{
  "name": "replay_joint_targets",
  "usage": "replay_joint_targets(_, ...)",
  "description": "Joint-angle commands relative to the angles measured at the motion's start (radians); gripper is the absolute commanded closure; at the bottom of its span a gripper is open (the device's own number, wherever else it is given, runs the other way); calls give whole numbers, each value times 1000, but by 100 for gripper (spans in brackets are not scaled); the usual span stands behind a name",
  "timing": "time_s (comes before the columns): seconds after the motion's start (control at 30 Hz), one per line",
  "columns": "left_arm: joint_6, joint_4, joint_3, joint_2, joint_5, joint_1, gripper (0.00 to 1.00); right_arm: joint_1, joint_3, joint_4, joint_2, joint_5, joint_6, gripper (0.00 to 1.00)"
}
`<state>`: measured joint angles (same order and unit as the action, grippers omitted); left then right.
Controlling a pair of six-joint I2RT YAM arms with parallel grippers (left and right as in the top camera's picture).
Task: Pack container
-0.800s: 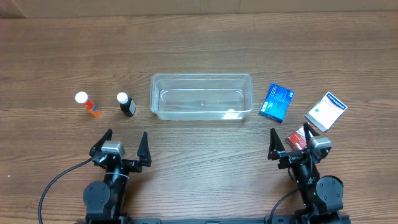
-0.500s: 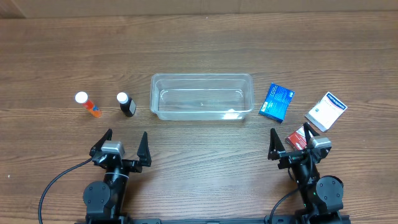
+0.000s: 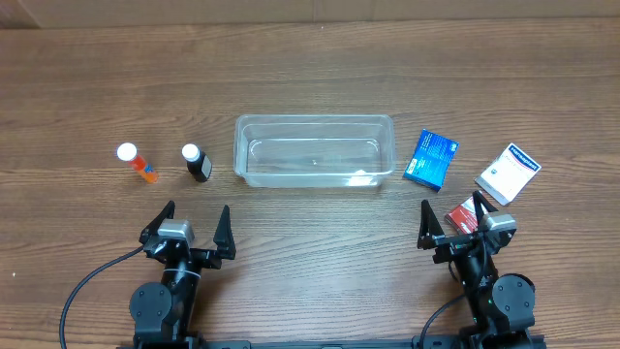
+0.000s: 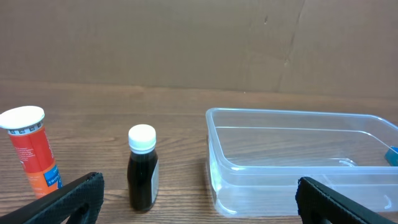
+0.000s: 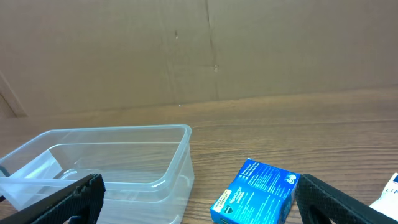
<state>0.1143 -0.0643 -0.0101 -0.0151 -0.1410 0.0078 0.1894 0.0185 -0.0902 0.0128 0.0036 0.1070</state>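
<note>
**Q:** Where does the bin stand, and how are the arms set?

**A:** The clear plastic rectangular container sits mid-way across the wooden table, apparently empty; the left gripper and the right gripper hover above the table at the near edge, each with fingers spread wide and holding nothing; no item is packed yet.

**Q:** Which pick comes first, and how is it done well?

**A:** Judging by the layout, each arm should serve its own side. Left of the container stand the dark bottle with a white cap, just beside the bin, and the orange tube with a white cap, further out. Right of it lie the blue cardboard box and the white box with blue print; a red-and-white packet is partly hidden under the right gripper. The upright bottles probably tip easily; close squarely on the body below the cap, without brushing the neighbour; lift clear of the rim before crossing it; lower the item inside before letting go; only one arm should work over the bin at a time, so the two do not clash.
</note>
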Motion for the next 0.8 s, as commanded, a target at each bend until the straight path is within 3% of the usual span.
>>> replay_joint_targets(0.0, 17, 0, 5, 10, 11, -1, 0, -8, -10, 6, -10, -5, -3, 0)
replay_joint_targets(0.77, 17, 0, 5, 10, 19, -1, 0, -7, -10, 25, -10, -22, 27, 0)
